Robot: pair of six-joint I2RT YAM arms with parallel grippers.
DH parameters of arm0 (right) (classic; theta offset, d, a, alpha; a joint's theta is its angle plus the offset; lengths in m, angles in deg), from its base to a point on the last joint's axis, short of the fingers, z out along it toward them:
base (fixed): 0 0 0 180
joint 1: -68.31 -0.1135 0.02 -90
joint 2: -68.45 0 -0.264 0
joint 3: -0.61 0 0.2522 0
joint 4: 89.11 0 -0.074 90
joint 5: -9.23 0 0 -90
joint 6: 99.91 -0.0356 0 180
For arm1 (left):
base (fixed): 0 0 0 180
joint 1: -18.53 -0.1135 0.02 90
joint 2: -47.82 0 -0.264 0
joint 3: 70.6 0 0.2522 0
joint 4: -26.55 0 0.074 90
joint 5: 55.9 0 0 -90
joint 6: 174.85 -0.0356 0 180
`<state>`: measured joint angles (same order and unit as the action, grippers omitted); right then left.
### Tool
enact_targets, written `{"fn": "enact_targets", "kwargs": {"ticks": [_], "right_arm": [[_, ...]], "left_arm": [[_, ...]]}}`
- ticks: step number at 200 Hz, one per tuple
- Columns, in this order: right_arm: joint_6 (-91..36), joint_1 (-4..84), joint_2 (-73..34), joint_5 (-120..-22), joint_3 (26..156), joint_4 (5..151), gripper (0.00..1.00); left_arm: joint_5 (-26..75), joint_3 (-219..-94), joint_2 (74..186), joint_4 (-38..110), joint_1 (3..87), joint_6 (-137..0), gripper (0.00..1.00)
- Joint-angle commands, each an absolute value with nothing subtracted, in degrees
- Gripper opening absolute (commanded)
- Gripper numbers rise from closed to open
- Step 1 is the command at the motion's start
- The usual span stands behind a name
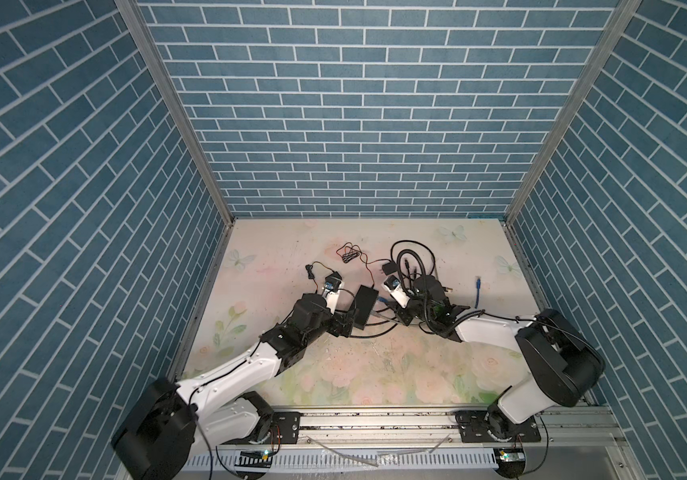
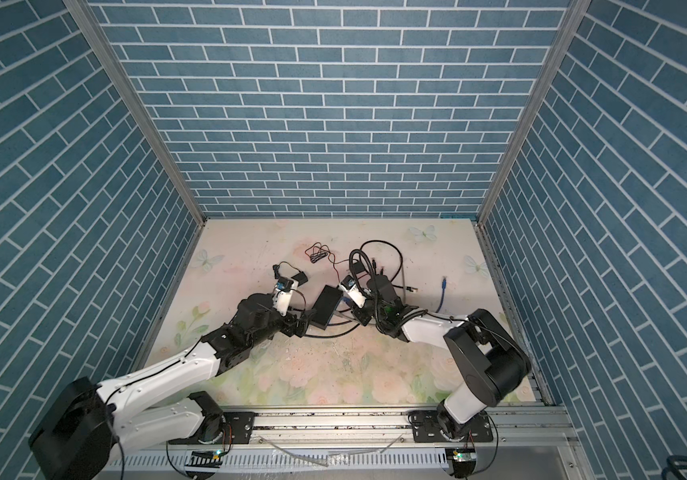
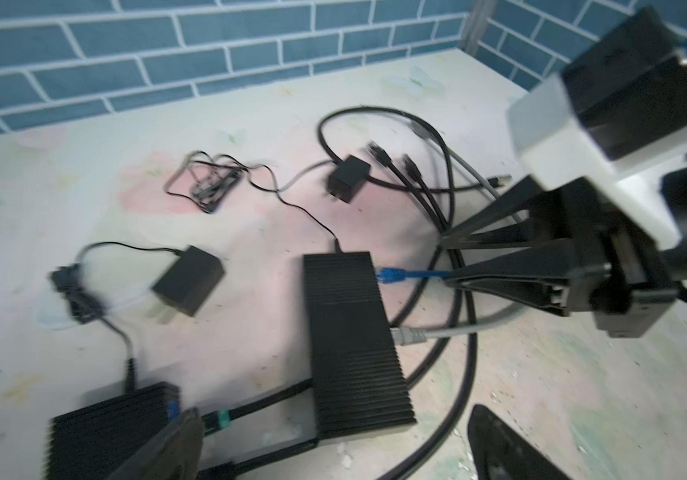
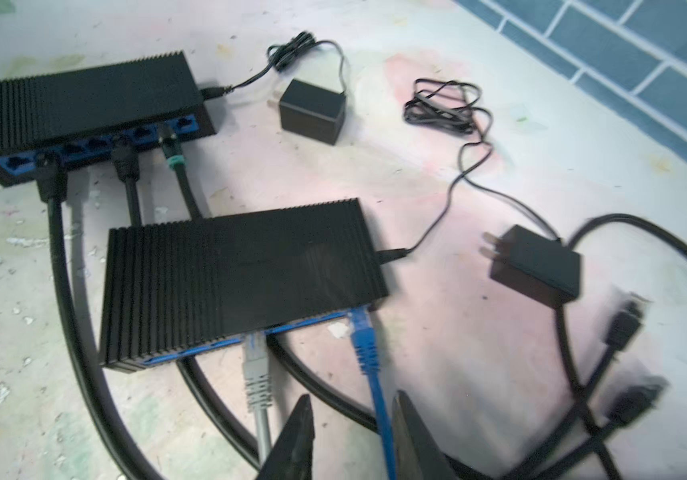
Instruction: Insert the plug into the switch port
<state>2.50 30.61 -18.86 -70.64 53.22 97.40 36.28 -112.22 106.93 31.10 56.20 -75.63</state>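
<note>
Blue brick walls stand around your flowery table. On it lies a black switch. The blue plug sits in a port on the switch's front, near one end. It looks pushed in, but the picture is blurry there.

Your right claw is the nearer one, just behind the plug. It has let go: its fingers are apart, and the blue cable runs back between them. The plug points straight away from that claw, into the port.

Your left claw is wide apart and holds nothing, at the switch's other end.

I think you should pull the right claw straight back along the cable, so you don't tug the plug out.
</note>
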Motion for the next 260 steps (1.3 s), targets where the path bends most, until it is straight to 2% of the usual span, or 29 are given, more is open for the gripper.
{"fn": "enact_targets", "kwargs": {"ticks": [1, 58, 99, 136, 162, 210, 232, 260], "right_arm": [[0.8, 32.6, -12.8, -72.4, 52.2, 93.1, 0.35], [-5.5, 43.3, 1.9, -82.6, 52.1, 78.7, 0.42], [-4.8, 52.4, 8.5, -87.9, 48.0, 75.9, 0.43], [-6.8, 60.9, 6.8, -88.1, 39.1, 88.7, 0.44], [-8.0, 64.1, 2.2, -85.6, 32.5, 105.7, 0.44], [-4.6, 66.1, -6.3, -83.9, 32.2, 120.4, 0.44], [-5.8, 68.0, -8.8, -81.6, 37.2, 113.0, 0.44], [-6.2, 68.5, -10.3, -80.7, 39.4, 110.9, 0.45]], "left_arm": [[44.4, -111.6, 99.1, 38.6, 53.7, -76.0, 1.0], [61.4, -112.9, 83.0, 56.5, 46.2, -78.5, 1.0], [65.8, -108.1, 83.8, 52.9, 37.7, -77.7, 1.0], [58.2, -104.0, 89.2, 41.7, 31.7, -81.8, 0.99], [53.4, -98.0, 92.5, 27.8, 28.4, -83.5, 1.0], [42.1, -95.2, 104.0, 8.1, 20.2, -83.6, 1.0], [37.4, -99.2, 111.8, 6.4, 17.1, -82.7, 1.0], [33.5, -102.9, 121.1, 0.1, 16.4, -83.0, 1.0]]}}
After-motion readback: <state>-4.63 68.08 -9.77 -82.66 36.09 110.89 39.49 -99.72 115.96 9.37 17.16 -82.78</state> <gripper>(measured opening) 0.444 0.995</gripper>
